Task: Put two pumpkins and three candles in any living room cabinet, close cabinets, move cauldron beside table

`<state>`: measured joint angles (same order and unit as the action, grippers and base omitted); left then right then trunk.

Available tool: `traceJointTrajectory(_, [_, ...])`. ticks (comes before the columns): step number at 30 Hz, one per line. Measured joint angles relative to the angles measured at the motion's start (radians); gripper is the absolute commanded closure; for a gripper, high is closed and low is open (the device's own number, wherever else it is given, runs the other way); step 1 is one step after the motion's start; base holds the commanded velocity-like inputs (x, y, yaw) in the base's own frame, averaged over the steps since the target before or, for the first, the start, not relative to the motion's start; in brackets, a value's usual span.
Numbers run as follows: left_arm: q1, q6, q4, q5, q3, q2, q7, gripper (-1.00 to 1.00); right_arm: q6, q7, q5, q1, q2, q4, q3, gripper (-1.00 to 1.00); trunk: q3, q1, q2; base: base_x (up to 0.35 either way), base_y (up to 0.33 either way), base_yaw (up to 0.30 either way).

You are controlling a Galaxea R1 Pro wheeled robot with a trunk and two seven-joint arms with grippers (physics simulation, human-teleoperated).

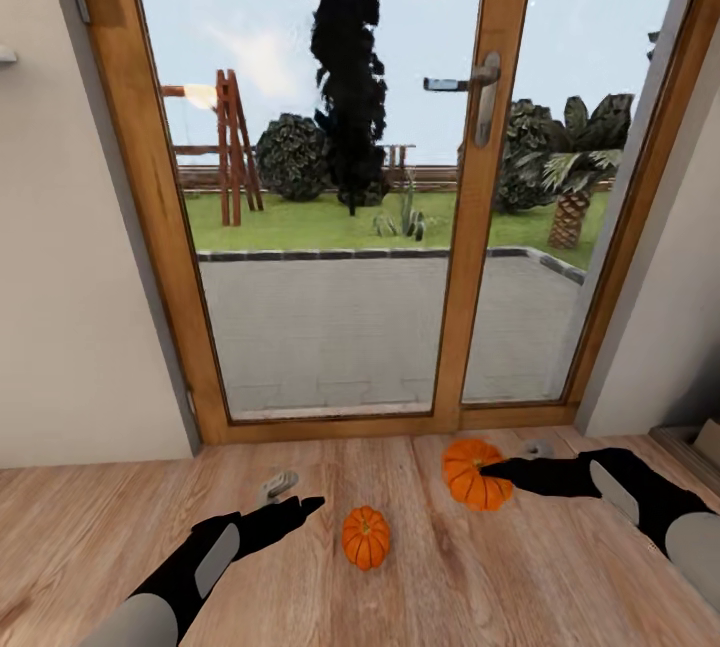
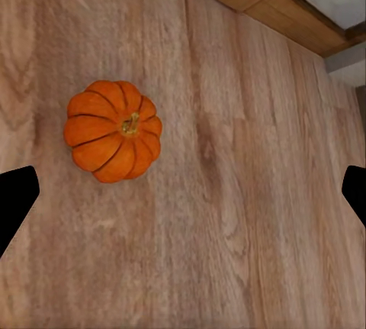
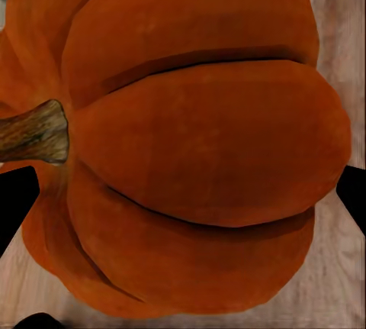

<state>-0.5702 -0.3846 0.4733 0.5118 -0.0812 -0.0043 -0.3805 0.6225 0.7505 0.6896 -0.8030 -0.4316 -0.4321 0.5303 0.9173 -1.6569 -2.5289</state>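
Note:
Two ribbed orange pumpkins lie on the wooden floor before a glass door. The smaller pumpkin (image 1: pixel 366 537) (image 2: pixel 114 130) sits just right of my left gripper (image 1: pixel 300 507) (image 2: pixel 183 191), which hangs open above the floor and a little off to one side of it. The larger pumpkin (image 1: pixel 475 474) (image 3: pixel 198 153) is under my right gripper (image 1: pixel 492 470) (image 3: pixel 183 199). That gripper is open, with its black fingertips (image 3: pixel 15 199) spread wide on either side of the pumpkin, very close over it. Candles, cauldron, cabinet and table are out of view.
A wood-framed glass patio door (image 1: pixel 470 227) with a metal handle (image 1: pixel 485 97) stands straight ahead, with walls on both sides. At the right edge a low piece of furniture (image 1: pixel 695 442) juts in. Plank floor (image 1: pixel 420 587) stretches toward me.

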Motion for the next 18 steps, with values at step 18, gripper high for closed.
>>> traceJointTrajectory(18, [-0.009,-0.164,0.005,0.037,0.004,0.002,0.009,-1.0,0.423,-0.024,0.011,0.0,-0.175,-0.451,-0.028,1.0,0.0,0.0,0.0,0.0,0.0,0.0])
